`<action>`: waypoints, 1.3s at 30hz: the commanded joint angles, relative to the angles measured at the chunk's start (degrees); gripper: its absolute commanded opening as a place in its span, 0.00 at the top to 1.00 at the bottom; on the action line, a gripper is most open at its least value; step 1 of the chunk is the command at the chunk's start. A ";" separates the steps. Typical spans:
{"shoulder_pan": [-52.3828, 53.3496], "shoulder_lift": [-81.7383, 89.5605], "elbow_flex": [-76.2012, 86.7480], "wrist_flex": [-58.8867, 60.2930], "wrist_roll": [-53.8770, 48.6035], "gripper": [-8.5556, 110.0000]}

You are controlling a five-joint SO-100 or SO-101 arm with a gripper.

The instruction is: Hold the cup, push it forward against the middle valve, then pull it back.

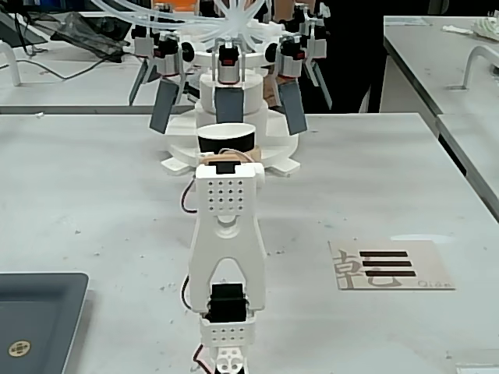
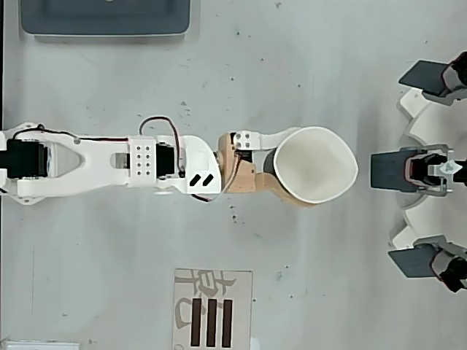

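Overhead view: gripper point(image 2: 292, 169) clasps cup point(image 2: 315, 175); card point(image 2: 211, 310) glyphs visible.

Behind-arm view plus top-down view

My work surface is a pale grey table point(image 1: 93, 195), lightly speckled with dark flecks. On it lies a flat tan card point(image 1: 392, 266) printed with a Chinese character and three black bars; in the overhead view the card point(image 2: 212, 309) sits near the bottom edge. A dark grey tray point(image 1: 39, 319) occupies the lower-left corner of the fixed view and appears at the top left in the overhead view point(image 2: 106, 18). Several slanted grey paddles point(image 1: 164, 105) point(image 1: 291, 107) flare outward from a white round stand point(image 1: 269, 160), beneath clear tubes point(image 1: 195, 23). Behind, further tables point(image 1: 437, 62) carry dark cables point(image 1: 86, 39).
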 commanded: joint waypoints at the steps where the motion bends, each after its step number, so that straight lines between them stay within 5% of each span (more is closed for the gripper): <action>1: 0.09 3.08 -1.05 -2.11 0.44 0.90; 28: 0.09 2.55 -1.14 -2.11 0.53 0.90; 39: 0.09 -8.00 -12.92 -0.35 0.62 0.90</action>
